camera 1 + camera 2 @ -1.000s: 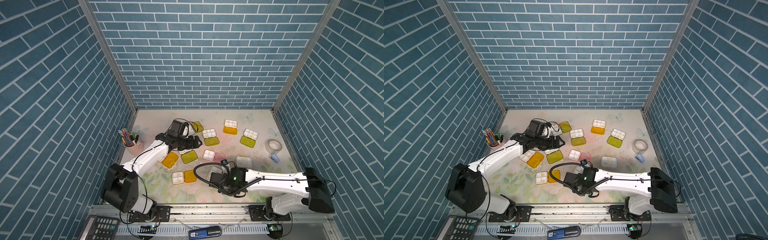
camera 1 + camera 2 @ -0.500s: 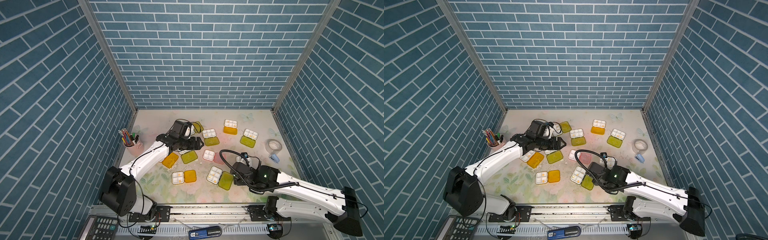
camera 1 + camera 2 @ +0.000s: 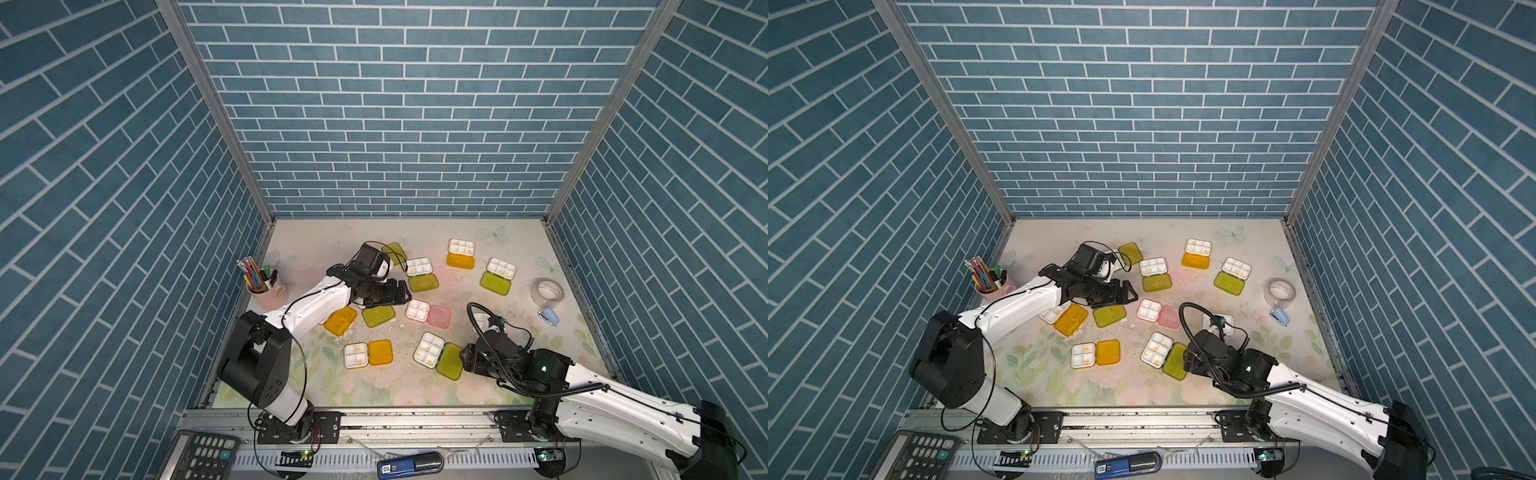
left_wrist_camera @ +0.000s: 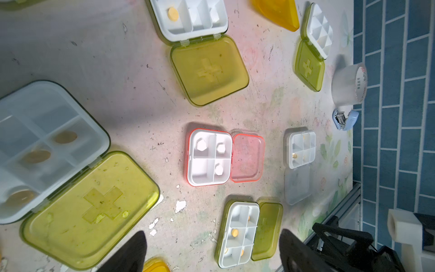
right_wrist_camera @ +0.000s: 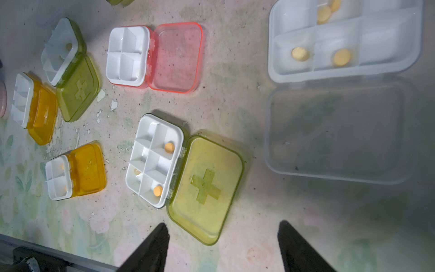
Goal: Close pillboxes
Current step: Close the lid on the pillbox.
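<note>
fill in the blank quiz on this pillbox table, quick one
1. The pillbox holding white pills has a ___ lid.
2. The right gripper has its fingers ___, holding nothing.
3. The small stapler beside the tape roll is ___.

Missing words: pink; open; blue.

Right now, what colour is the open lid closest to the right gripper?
Yellow-green lid, with a cross; best in the right wrist view.
</note>
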